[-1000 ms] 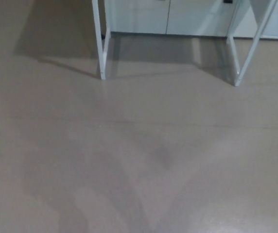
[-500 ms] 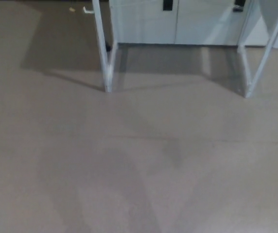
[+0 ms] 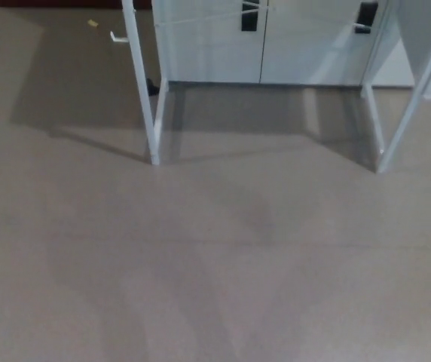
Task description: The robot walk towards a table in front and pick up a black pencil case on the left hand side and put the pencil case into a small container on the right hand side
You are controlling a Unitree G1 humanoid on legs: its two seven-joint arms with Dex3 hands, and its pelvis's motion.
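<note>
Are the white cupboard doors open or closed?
Closed. The white cupboard doors sit flush, with only a thin seam between them, and nothing inside shows.

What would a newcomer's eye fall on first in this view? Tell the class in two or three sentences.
The eye goes first to the white table legs, which stand upper left and upper right on a broad bare floor that fills most of the picture. Behind them, along the top edge, is a pale cabinet with black handles. A dark shadow spreads over the floor to the left of the left leg.
</note>
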